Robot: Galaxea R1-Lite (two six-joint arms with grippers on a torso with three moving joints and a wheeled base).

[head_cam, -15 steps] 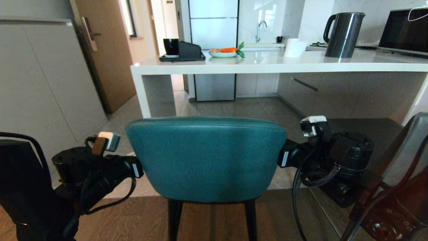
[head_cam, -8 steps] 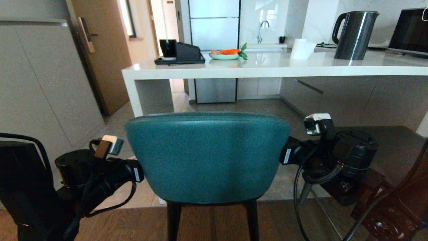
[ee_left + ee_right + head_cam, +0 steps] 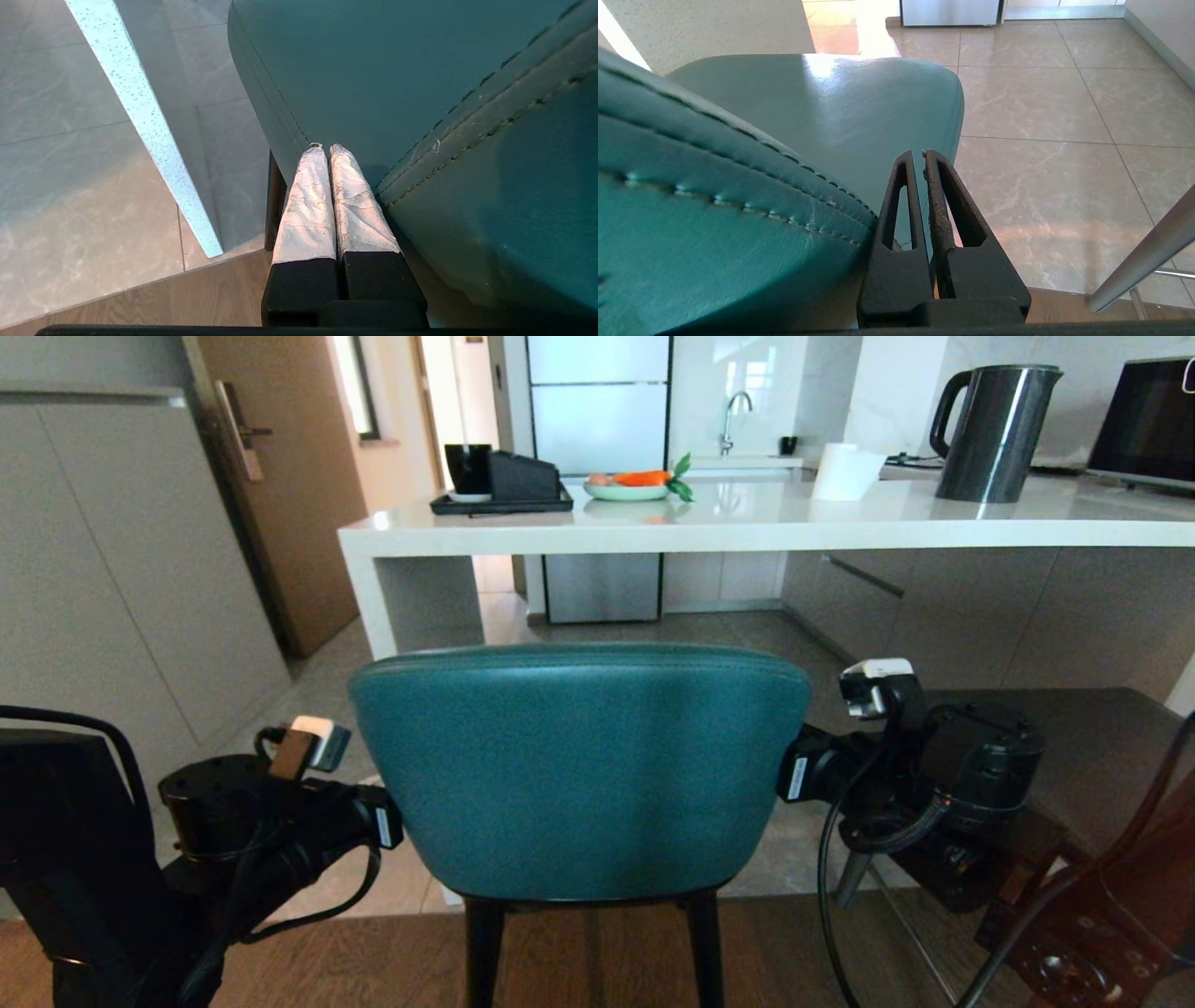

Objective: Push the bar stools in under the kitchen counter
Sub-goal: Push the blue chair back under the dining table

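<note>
Teal leather fills the middle of the head view: the teal stool (image 3: 579, 770), seen from behind, with a curved, rounded, stitched backrest on thin black legs. On its left flank sits the left gripper (image 3: 325, 148), its two white-wrapped fingers (image 3: 306, 200) pressed shut together, holding nothing, lying alongside the backrest's edge. On the right flank the right gripper (image 3: 923, 154) has its black slotted fingers nearly touching, also empty, beside the backrest seam. Compared with a second ago, the kitchen counter (image 3: 747, 527) stands lower and nearer in view and the dark stool's backrest at the far right has slipped out of sight, so the robot seems to be driving the stool forward. The glossy off-white slab remains ahead; the seat is not yet under it.
</note>
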